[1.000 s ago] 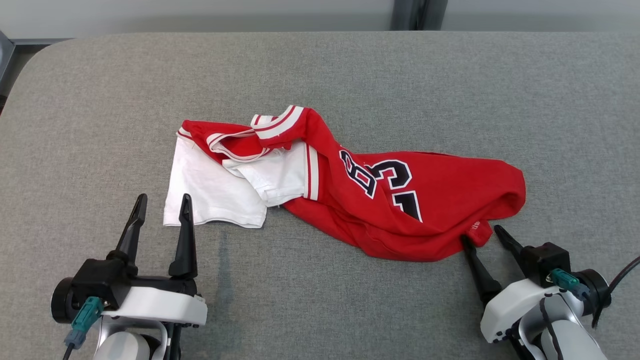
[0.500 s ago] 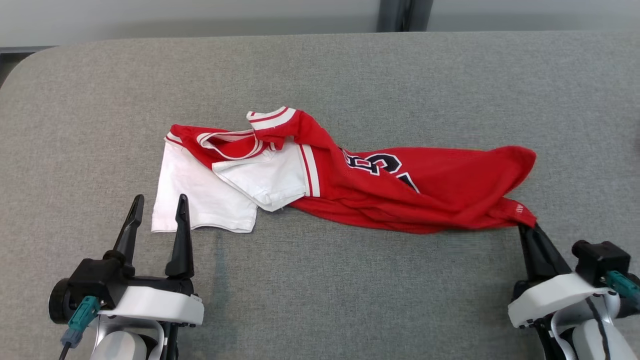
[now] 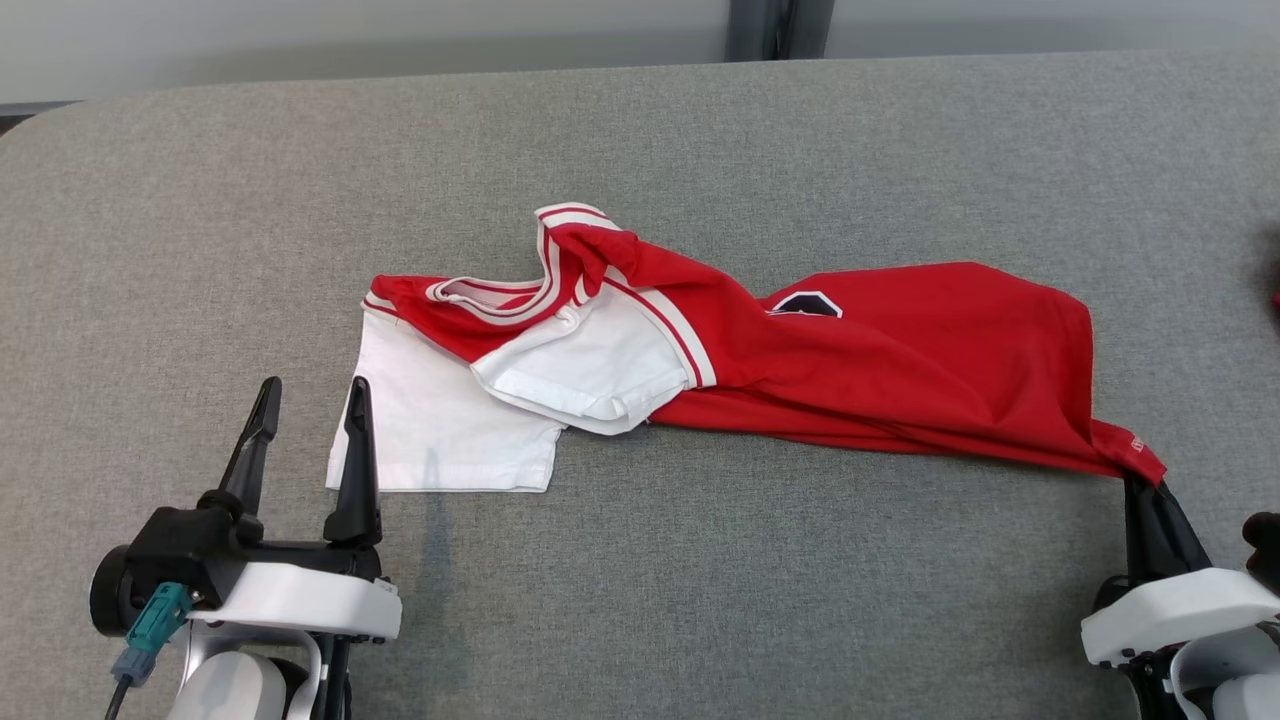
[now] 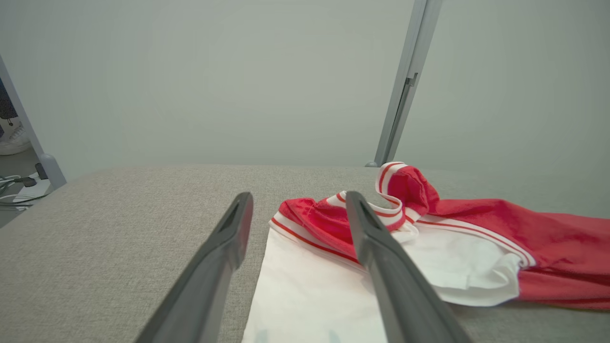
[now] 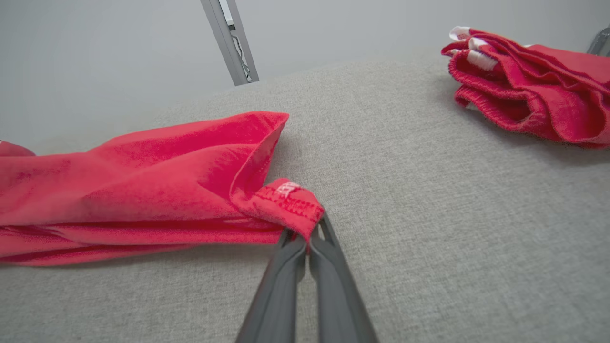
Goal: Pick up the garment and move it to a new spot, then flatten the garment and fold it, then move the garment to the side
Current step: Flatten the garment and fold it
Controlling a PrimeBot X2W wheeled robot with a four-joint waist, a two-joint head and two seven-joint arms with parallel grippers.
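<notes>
The garment [image 3: 900, 360] is a red jersey with white sleeves and striped trim, lying stretched across the grey table [image 3: 640, 580]. My right gripper [image 3: 1145, 488] is shut on the red hem corner at the lower right; the right wrist view shows that corner [image 5: 290, 205] pinched between the two fingers [image 5: 305, 243]. My left gripper [image 3: 308, 400] stands open at the lower left, its tips at the near edge of the white sleeve [image 3: 440, 440]. In the left wrist view the open fingers [image 4: 295, 214] frame the sleeve [image 4: 314, 290] and the collar [image 4: 395, 190].
A second folded red cloth [image 5: 533, 90] lies on the table to the right, its edge just showing in the head view [image 3: 1276, 298]. A grey post [image 3: 765, 28] stands behind the table's far edge. Bare grey surface lies in front of and behind the jersey.
My right gripper closed on the hem corner and pulled it right and toward me, stretching the jersey out; the printed number has mostly folded under. The head view also shifted. The left gripper kept still.
</notes>
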